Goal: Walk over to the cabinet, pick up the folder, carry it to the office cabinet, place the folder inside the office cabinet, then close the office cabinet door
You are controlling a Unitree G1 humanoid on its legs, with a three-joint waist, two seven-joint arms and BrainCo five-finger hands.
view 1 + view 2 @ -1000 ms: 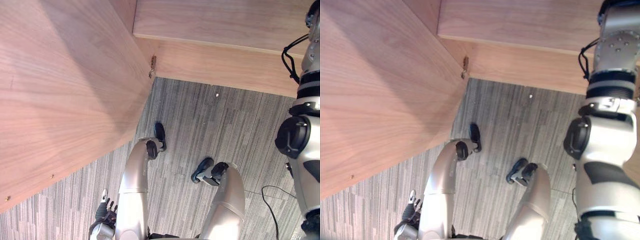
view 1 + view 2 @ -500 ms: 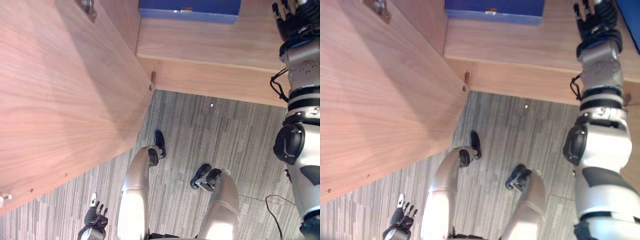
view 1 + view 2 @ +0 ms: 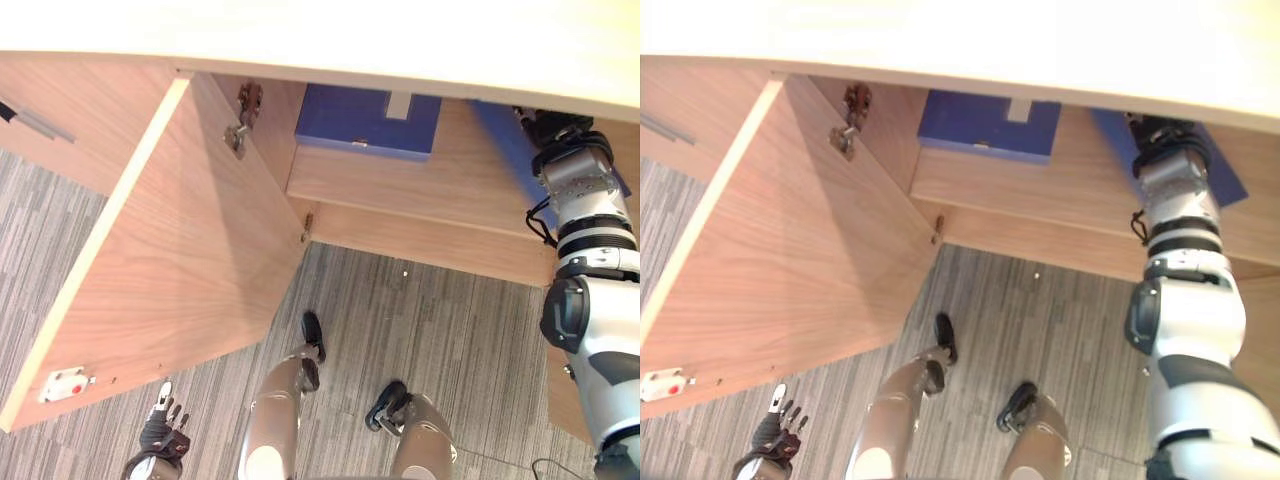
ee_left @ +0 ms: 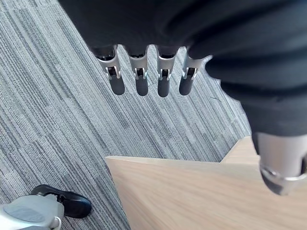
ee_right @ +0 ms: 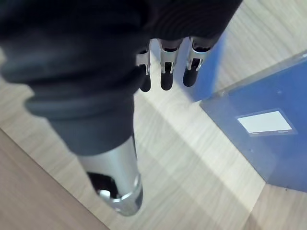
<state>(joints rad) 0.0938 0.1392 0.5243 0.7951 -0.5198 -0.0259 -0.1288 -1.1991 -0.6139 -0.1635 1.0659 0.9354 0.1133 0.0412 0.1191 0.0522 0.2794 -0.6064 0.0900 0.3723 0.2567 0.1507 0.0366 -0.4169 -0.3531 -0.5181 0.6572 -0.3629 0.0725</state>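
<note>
Reaching into the open office cabinet [image 3: 420,245], your right hand [image 3: 548,128] holds its fingers [image 5: 165,79] straight and slightly apart, gripping nothing. The blue folder [image 5: 259,129] rests on the wooden shelf [image 3: 400,185] just past those fingers and to one side of them; you cannot tell whether they touch it. Farther from the fingers, toward the hinged side, a blue box file [image 3: 365,120] sits on the same shelf. The cabinet door [image 3: 170,260] stands wide open. Your left hand [image 3: 160,432] hangs low over the grey carpet [image 3: 440,300], its fingers [image 4: 140,81] straight, apart and empty, with the door's lower corner near their tips.
</note>
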